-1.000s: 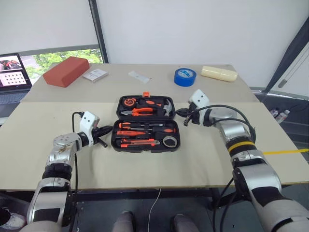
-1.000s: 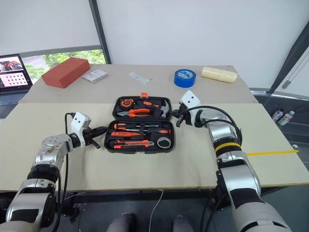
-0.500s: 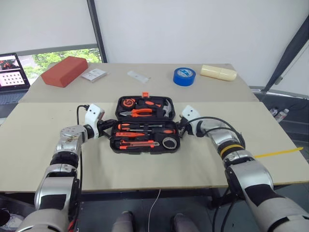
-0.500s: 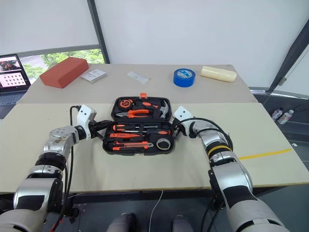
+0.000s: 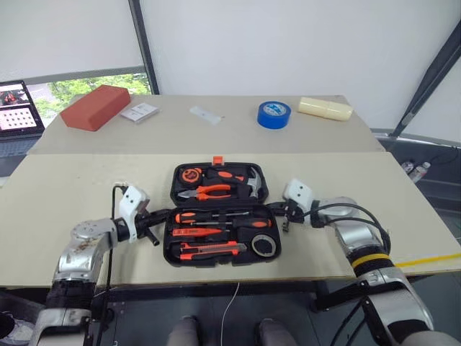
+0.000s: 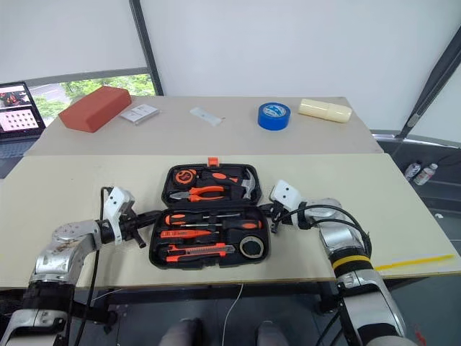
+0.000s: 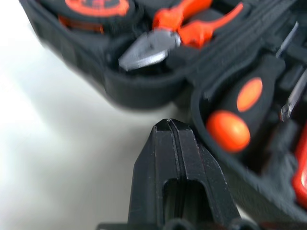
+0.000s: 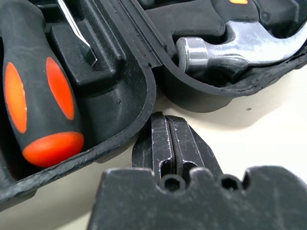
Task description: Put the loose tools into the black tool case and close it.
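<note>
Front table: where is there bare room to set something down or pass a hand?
Bare patches: the front table left of the left gripper, and right of the right arm toward the yellow tape strip. Also free is the strip between the black tool case and the blue tape roll. Crowded: both case ends, where the shut jaws sit against its hinge line.

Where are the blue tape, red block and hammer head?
blue tape (image 5: 274, 114), left eye view, top face.
red block (image 5: 94, 107), left eye view, top face.
hammer head (image 8: 211, 51), right wrist view, steel neck.
</note>
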Robot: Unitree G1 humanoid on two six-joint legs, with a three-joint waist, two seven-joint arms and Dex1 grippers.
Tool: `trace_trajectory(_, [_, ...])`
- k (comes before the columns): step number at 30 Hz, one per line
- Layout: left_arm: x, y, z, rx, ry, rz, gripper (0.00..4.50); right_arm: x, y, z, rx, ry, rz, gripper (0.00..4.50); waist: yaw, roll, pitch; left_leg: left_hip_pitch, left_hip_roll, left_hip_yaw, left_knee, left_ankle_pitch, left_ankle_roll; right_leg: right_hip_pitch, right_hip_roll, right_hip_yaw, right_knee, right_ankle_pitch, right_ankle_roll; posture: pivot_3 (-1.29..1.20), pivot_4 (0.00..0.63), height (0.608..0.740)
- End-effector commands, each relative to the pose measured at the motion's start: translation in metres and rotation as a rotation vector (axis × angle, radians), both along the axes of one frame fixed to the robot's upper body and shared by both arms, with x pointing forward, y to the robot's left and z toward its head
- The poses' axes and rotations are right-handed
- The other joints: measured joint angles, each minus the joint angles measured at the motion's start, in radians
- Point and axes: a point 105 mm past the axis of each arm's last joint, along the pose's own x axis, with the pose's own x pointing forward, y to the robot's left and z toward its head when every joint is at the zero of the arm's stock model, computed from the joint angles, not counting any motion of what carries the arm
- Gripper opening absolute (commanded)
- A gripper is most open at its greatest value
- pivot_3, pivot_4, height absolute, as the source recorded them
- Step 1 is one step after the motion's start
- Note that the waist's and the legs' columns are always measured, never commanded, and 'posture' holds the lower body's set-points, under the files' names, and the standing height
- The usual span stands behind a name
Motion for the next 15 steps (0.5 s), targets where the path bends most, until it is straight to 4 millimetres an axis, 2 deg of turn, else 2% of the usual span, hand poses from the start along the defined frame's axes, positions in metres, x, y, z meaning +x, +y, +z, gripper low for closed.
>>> trace_trajectory(1, [-0.001,0.027,0.026,-0.035,-0.032,0.096,0.52,0.001,-0.017,0.025,0.096,0.033,-0.084,0.58,0.000,0.000,0.000,0.000,0.000,0.000,0.000,0.000,0.000,0.000,0.000,0.000,0.000,0.000,0.000,0.00,0.150,0.740])
trace_trajectory(3, [-0.004,0.033,0.032,-0.050,0.001,0.099,1.08,-0.001,-0.022,0.030,0.118,0.094,-0.101,1.13,0.000,0.000,0.000,0.000,0.000,0.000,0.000,0.001,0.000,-0.001,0.000,0.000,0.000,0.001,-0.001,0.00,0.150,0.740])
trace_trajectory(6, [0.001,0.047,0.038,-0.018,0.176,0.216,2.11,0.009,-0.031,0.053,0.146,0.194,-0.220,2.14,0.000,0.000,0.001,0.000,0.000,0.000,0.001,0.001,0.000,-0.001,0.000,0.000,0.001,0.001,-0.001,0.00,0.150,0.740])
trace_trajectory(8, [0.003,0.038,0.049,-0.084,0.238,0.190,2.94,0.015,-0.039,0.051,0.034,0.276,-0.338,2.93,0.000,-0.001,0.001,0.000,0.000,0.000,0.001,0.001,0.001,-0.002,0.000,0.000,0.001,0.001,0.000,0.00,0.150,0.740])
trace_trajectory(9, [0.012,0.030,0.057,-0.126,0.271,0.186,3.07,0.019,-0.030,0.059,0.053,0.323,-0.339,3.14,0.001,-0.001,0.001,0.000,0.000,0.000,0.001,0.001,0.001,-0.002,0.000,0.000,0.001,0.001,-0.001,0.00,0.150,0.740])
trace_trajectory(10, [0.020,0.023,0.064,-0.140,0.284,0.189,3.58,0.023,-0.021,0.066,0.077,0.376,-0.347,3.59,0.003,-0.001,0.001,0.000,0.000,0.000,0.001,0.001,0.001,-0.002,0.000,0.000,0.001,0.001,-0.001,0.00,0.150,0.740])
trace_trajectory(11, [0.030,0.018,0.068,-0.155,0.294,0.204,3.61,0.027,-0.013,0.070,0.085,0.406,-0.347,3.81,0.003,-0.001,0.001,0.000,0.000,0.000,0.001,0.002,0.001,-0.002,0.000,0.000,0.001,0.001,-0.001,0.00,0.150,0.740])
trace_trajectory(15, [0.054,0.008,0.073,-0.165,0.311,0.257,3.61,0.042,0.001,0.073,0.084,0.455,-0.399,3.81,0.002,-0.001,0.001,-0.001,0.000,-0.002,0.001,0.002,0.002,-0.001,0.002,0.000,0.001,0.002,-0.001,0.00,0.150,0.740])
